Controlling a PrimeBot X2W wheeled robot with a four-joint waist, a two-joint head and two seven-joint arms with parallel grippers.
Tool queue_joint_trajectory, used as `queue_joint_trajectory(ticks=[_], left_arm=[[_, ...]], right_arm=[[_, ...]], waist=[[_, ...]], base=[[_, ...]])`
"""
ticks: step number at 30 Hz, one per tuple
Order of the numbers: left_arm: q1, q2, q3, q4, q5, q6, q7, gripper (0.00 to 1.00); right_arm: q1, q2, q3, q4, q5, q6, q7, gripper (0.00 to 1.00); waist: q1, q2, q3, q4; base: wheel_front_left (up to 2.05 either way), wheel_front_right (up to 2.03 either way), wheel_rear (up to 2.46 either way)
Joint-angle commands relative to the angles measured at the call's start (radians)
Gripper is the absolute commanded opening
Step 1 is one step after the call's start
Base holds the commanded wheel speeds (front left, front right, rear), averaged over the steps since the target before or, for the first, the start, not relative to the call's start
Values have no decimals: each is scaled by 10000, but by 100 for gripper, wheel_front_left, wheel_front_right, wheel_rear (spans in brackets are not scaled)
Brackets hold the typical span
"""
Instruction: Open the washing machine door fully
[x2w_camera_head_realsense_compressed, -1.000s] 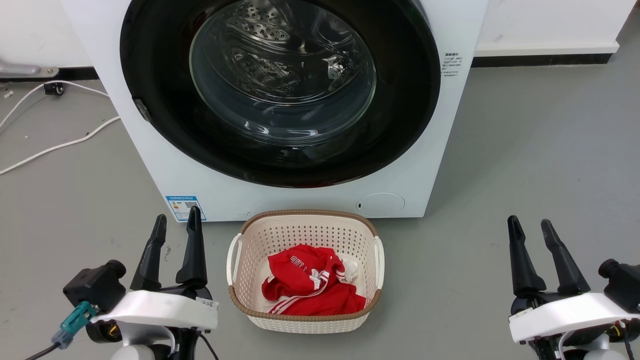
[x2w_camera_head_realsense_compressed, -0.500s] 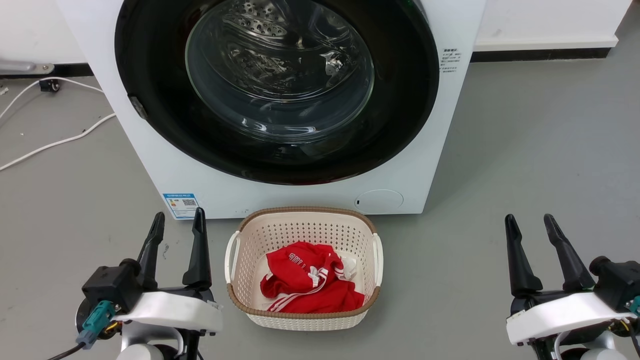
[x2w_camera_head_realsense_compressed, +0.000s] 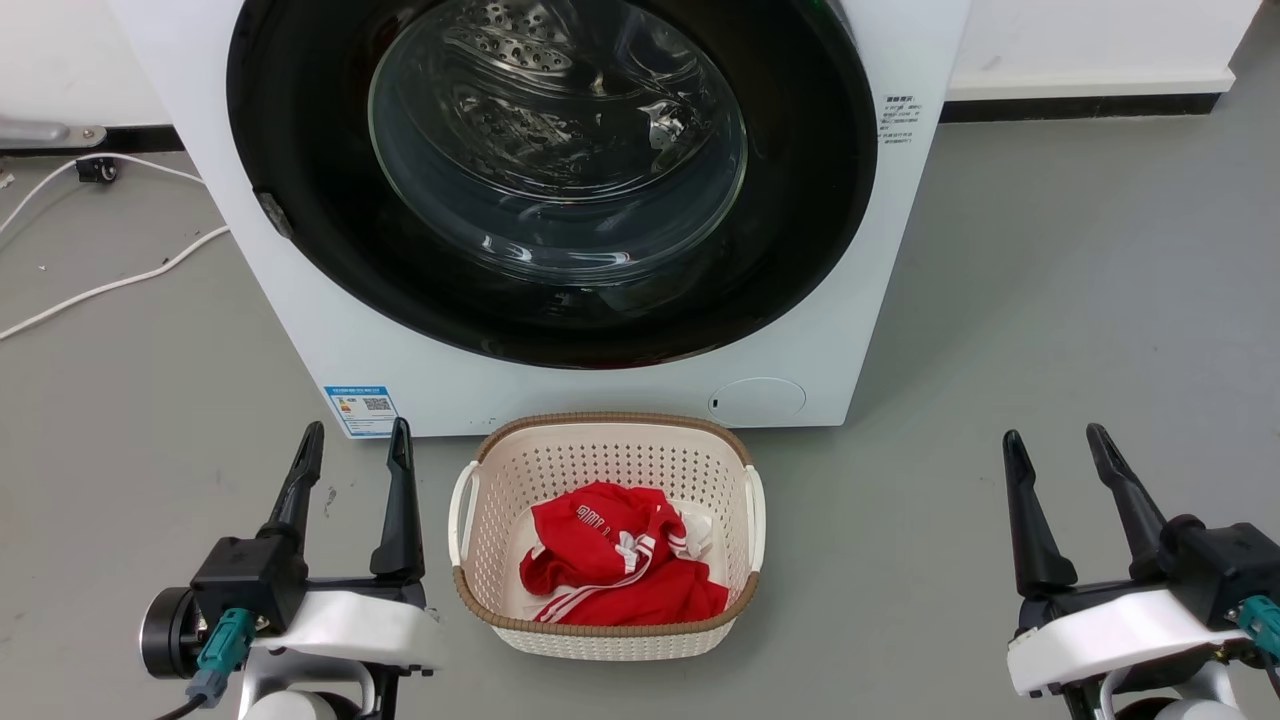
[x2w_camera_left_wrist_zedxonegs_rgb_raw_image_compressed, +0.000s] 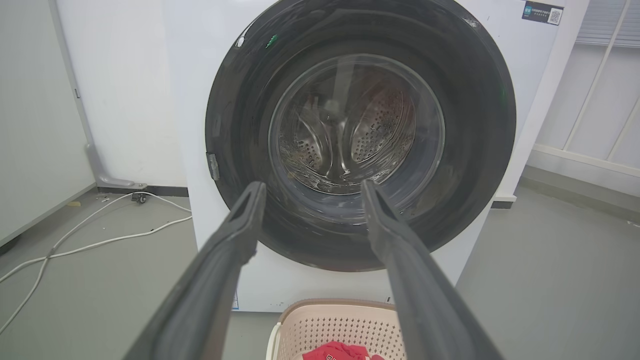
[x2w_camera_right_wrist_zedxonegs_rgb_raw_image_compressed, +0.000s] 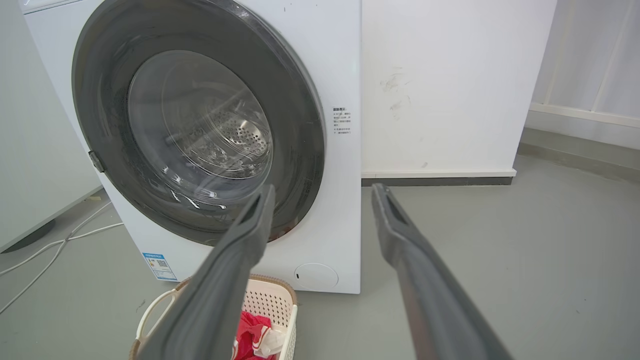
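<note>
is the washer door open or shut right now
Shut. The washing machine door sits flush on the white machine front, no gap along its rim in the head or wrist views.

Grey floor (x2w_camera_head_realsense_compressed: 1050, 300), white wall (x2w_camera_right_wrist_zedxonegs_rgb_raw_image_compressed: 440, 75) with dark skirting (x2w_camera_head_realsense_compressed: 1080, 105), white cables (x2w_camera_head_realsense_compressed: 165, 267) left.

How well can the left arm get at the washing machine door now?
Probably yes: the left gripper is open, and the basket sits beside its path to the washing machine door.
</note>
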Motion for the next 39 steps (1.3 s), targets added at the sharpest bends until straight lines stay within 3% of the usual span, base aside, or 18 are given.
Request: queue_joint_trajectory(ticks=[1,28,39], left_arm=[[40,48,-27,-80,209,50,-97,100],[348,-177,50,-318,1750,324,-593,100],[339,-295,192,-223,1596,212,-570,100]], right_arm=[[90,30,23,-106,-214,-3,-77,100],[200,66,139,26,-1282,-3,-424,100],[154,63,120,183,-1007,-3,-466,100]], waist=[[0,0,0,0],[0,0,75,-23],[0,0,84,-1]], base=[[0,0,0],[0,0,0],[0,0,0]])
